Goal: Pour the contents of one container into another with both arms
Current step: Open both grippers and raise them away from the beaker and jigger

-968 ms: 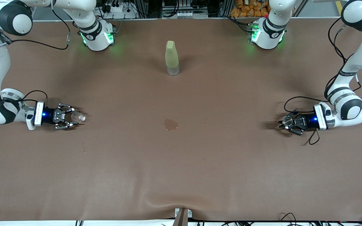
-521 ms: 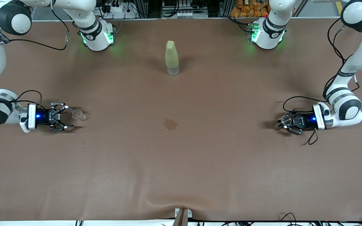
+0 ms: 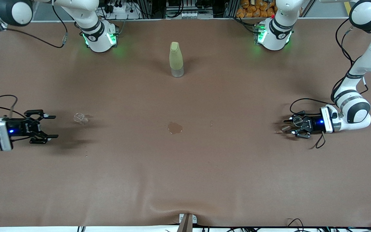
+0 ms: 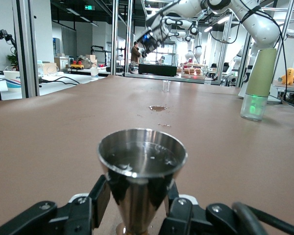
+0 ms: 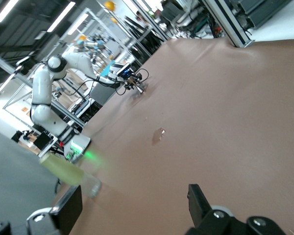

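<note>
The tiny clear glass cup point(image 3: 80, 118) stands alone on the brown table toward the right arm's end; it also shows small in the left wrist view as the glass cup point(image 4: 166, 86). My right gripper point(image 3: 56, 126) is open and empty, well clear of the cup, toward the table's end. In its own view the right gripper point(image 5: 134, 205) has only bare table between its fingers. The steel jigger point(image 3: 296, 121) stands upright on the table toward the left arm's end. My left gripper point(image 3: 287, 126) is open around it. The jigger point(image 4: 142, 166) has wet drops inside, and the left gripper's point(image 4: 136, 196) fingers flank its waist with small gaps.
A tall yellow-green bottle point(image 3: 176, 59) stands mid-table near the bases. A small puddle point(image 3: 175, 127) lies at the table's middle, with a few drops point(image 3: 211, 123) beside it. A loose cable point(image 3: 319, 141) hangs by the left wrist.
My right gripper has opened, let go of the glass cup and drawn back toward the table's end. My left gripper has opened off the jigger, which stays standing between its fingers.
</note>
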Motion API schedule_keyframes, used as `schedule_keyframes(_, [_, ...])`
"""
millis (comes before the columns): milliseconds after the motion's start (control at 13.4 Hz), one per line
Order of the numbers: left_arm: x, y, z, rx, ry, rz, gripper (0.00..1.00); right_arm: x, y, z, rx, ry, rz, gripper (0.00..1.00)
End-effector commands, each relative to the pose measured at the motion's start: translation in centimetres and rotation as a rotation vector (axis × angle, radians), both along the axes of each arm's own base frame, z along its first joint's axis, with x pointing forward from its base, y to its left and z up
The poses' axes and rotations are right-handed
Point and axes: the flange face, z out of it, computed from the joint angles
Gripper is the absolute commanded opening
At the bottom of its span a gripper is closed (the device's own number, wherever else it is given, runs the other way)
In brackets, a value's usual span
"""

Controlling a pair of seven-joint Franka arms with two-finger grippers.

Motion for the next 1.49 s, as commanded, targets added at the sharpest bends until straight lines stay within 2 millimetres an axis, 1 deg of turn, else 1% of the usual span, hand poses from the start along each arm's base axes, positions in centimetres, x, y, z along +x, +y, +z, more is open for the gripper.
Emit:
schedule_keyframes(0, [0.1,0.2,0.4,-0.011,-0.013,-0.02,0.64,0.7,3.4,7.7,-0.194,0.113,-0.054,0.96])
schedule_keyframes(74, [0.2,0.4,0.6,-0.014,-0.018,-0.022,0.68,0.8,5.0,10.2,-0.277,0.144,-0.074,0.96])
schedule_keyframes(149, [0.2,0.6,0.7,-0.008,-0.017,-0.025,0.75,0.6,6.8,12.8,-0.352,0.2,-0.098,0.96])
schedule_keyframes(223, [0.1,1.3,0.7,0.01,-0.013,-0.028,0.76,0.2,7.8,15.1,-0.448,0.27,-0.147,0.97])
schedule_keyframes(298, [0.1,1.9,0.9,0.015,-0.016,-0.027,0.78,0.1,9.4,17.3,-0.576,0.289,-0.187,0.98])
schedule_keyframes(372, [0.1,2.4,1.0,0.014,-0.013,-0.028,0.87,0.1,11.5,18.8,-0.721,0.292,-0.23,0.98])
schedule_keyframes(447, [0.0,3.1,1.1,0.023,-0.014,-0.029,0.92,0.5,13.8,19.2,-0.894,0.294,-0.292,0.98])
schedule_keyframes(521, [-0.1,3.7,1.3,0.046,-0.018,-0.049,0.95,0.8,15.0,19.1,-1.025,0.315,-0.354,0.98])
schedule_keyframes(596, [0.1,4.3,1.6,0.066,-0.023,-0.06,1.0,0.8,15.7,19.0,-1.092,0.337,-0.391,1.0])
schedule_keyframes(670, [-0.1,5.7,1.9,0.093,-0.028,-0.059,1.0,0.7,15.8,18.9,-1.141,0.345,-0.414,1.0])
schedule_keyframes(744, [0.1,6.6,2.4,0.115,-0.023,-0.061,1.0,0.6,15.4,19.5,-1.209,0.327,-0.429,1.0])
schedule_keyframes(819, [0.3,8.2,3.4,0.153,0.0,-0.063,1.0,0.1,15.1,20.7,-1.219,0.316,-0.441,1.0])
schedule_keyframes(893, [0.8,9.7,4.8,0.201,0.033,-0.069,1.0,-0.5,14.9,21.8,-1.215,0.321,-0.457,1.0])
schedule_keyframes(968, [1.2,11.0,6.8,0.228,0.077,-0.07,1.0,-1.4,14.6,23.2,-1.214,0.351,-0.487,1.0])
schedule_keyframes(1117, [1.8,13.1,11.1,0.294,0.179,-0.066,1.0,-3.0,14.3,25.8,-1.216,0.375,-0.536,1.0])
schedule_keyframes(1191, [2.0,13.9,13.3,0.34,0.221,-0.05,1.0,-3.7,13.8,26.9,-1.212,0.377,-0.544,1.0])
schedule_keyframes(1266, [2.3,14.2,16.0,0.39,0.235,-0.039,1.0,-4.3,13.6,28.0,-1.209,0.376,-0.55,1.0])
schedule_keyframes(1340, [2.5,14.0,18.6,0.432,0.233,-0.036,1.0,-4.4,13.6,28.7,-1.211,0.373,-0.547,1.0])
schedule_keyframes(1414, [2.8,13.7,20.4,0.459,0.244,-0.029,1.0,-4.5,13.6,30.0,-1.208,0.366,-0.556,1.0])
